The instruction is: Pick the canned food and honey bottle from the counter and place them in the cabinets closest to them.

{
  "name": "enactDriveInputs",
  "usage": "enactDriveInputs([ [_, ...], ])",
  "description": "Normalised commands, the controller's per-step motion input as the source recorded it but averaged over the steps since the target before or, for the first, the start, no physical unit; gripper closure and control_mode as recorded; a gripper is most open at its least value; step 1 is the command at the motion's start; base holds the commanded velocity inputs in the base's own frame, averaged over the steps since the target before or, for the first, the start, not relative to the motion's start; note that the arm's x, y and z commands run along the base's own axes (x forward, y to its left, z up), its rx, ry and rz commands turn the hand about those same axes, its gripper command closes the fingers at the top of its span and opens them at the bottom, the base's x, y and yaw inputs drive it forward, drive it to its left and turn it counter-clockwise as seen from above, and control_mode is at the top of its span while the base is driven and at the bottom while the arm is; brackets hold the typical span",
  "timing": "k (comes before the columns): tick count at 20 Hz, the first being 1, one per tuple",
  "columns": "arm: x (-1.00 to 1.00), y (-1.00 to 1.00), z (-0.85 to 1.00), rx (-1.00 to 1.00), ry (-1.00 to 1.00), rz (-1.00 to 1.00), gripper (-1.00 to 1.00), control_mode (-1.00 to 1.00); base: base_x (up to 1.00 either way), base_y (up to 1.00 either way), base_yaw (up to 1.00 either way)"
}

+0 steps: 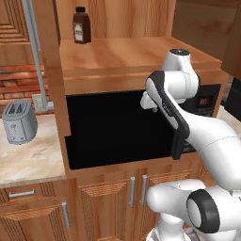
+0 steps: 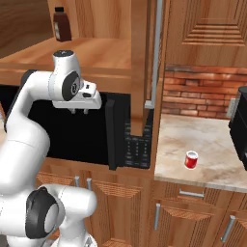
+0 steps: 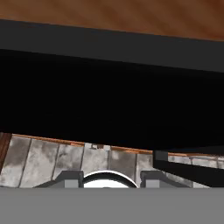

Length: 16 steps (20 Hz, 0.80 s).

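The canned food (image 2: 191, 159), a small red can, stands upright on the counter (image 2: 212, 135) to the right of the microwave. The honey bottle is in the open cabinet above the microwave. My gripper (image 2: 79, 112) hangs in front of the black microwave (image 1: 113, 127), just below the open cabinet's wooden shelf (image 1: 122, 54), well left of and above the can. Its fingers point down and stand apart with nothing between them, as also seen from the left, where the gripper (image 1: 151, 109) shows against the microwave front. In the hand view the gripper (image 3: 109, 177) faces the microwave's dark opening with a tiled floor below.
The squarish dark-brown honey bottle (image 1: 82, 26) stands at the back of the open cabinet shelf. The open cabinet door (image 2: 140, 62) with its silver handle sticks out between me and the can. A toaster (image 1: 20, 122) sits on the left counter, a black appliance (image 2: 239, 128) at far right.
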Motion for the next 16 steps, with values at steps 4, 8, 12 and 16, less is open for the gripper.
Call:
enactDriveInputs([
  [4, -0.12, 0.0, 0.0, 0.0, -0.06, 0.0, -1.0, -1.0, 0.0, 0.0, 0.0],
  [8, -0.37, -0.04, 0.0, 0.0, -0.1, 0.02, -1.0, -1.0, 0.0, 0.0, 0.0],
  [12, -0.56, -0.02, 0.0, 0.0, -0.13, 0.02, -1.0, -1.0, 0.0, 0.0, 0.0],
  [16, -0.72, -0.05, 0.0, 0.0, -0.19, 0.04, -1.0, -1.0, 0.0, 0.0, 0.0],
])
